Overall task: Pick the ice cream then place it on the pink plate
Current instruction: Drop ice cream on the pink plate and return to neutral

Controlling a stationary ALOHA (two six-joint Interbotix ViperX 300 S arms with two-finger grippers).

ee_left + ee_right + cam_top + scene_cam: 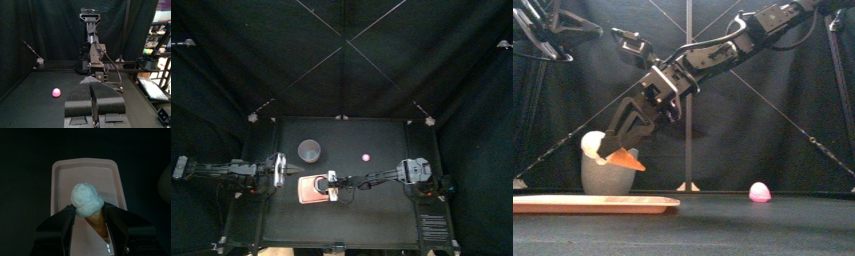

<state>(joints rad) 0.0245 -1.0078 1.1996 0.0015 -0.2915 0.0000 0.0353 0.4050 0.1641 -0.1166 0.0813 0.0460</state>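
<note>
Seemingly light and stiff, the ice cream (87,201) hangs over the plate (63,178), cone pinched in the right jaws; left jaws closed.

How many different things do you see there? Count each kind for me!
Pink plate: 1
Grey cup: 1
Ice cream, held in the right claw over the plate: 1
Small pink toy: 1
Total: 4
</note>
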